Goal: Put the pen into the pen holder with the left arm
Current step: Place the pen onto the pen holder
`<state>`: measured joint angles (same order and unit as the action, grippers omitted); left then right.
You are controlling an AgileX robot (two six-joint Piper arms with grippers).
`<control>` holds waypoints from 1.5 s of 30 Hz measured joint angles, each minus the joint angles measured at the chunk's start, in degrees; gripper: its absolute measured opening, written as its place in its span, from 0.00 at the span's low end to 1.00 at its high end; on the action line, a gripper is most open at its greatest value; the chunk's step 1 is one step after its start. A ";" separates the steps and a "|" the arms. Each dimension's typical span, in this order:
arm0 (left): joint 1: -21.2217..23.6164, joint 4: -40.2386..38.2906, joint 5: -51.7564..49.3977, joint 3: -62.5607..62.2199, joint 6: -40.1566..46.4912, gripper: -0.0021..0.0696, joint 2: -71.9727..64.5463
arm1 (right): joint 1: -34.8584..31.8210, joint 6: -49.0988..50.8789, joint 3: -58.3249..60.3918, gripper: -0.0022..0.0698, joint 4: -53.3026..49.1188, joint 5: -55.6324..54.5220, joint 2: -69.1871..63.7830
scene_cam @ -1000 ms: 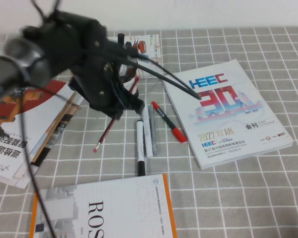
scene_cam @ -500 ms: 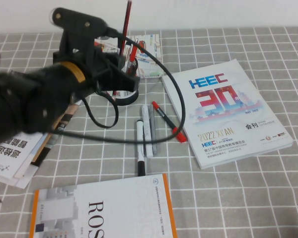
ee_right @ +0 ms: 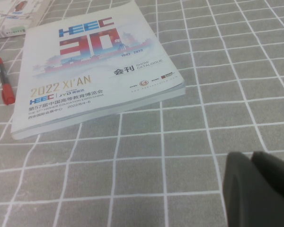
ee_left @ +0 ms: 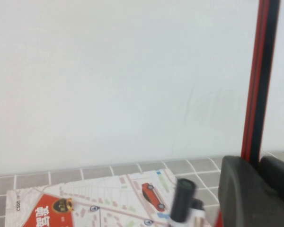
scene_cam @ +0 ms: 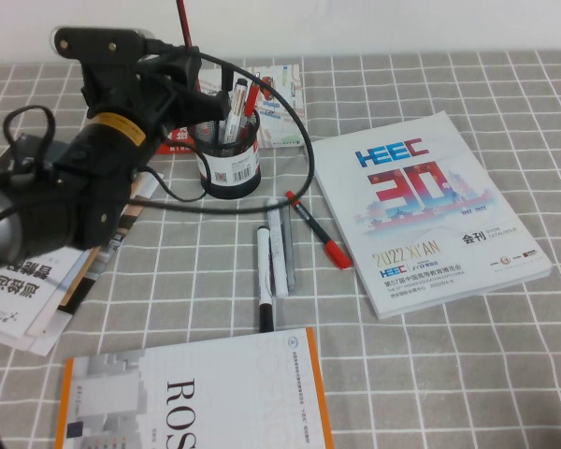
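Black wire pen holder stood in the upper middle of the frame with a few markers inside. Left gripper, beside it at upper left, was clamped on the red pen, held upright. Right gripper hung over the grey cloth; its fingers I cannot tell.

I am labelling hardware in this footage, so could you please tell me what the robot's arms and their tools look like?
The left arm is bulky matte black with a yellow-orange band and loose black cables. Its left tool has thick, rounded black fingers. The right tool shows only as similar black fingers; its arm is out of view.
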<state>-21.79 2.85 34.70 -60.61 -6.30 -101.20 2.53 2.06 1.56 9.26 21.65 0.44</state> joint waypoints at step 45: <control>3.98 10.76 -0.79 -14.42 -4.79 0.13 -18.55 | 0.00 0.00 0.00 0.01 0.00 0.00 0.00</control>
<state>-17.81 13.61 33.91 -75.04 -11.09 -119.74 2.53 2.06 1.56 9.26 21.65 0.44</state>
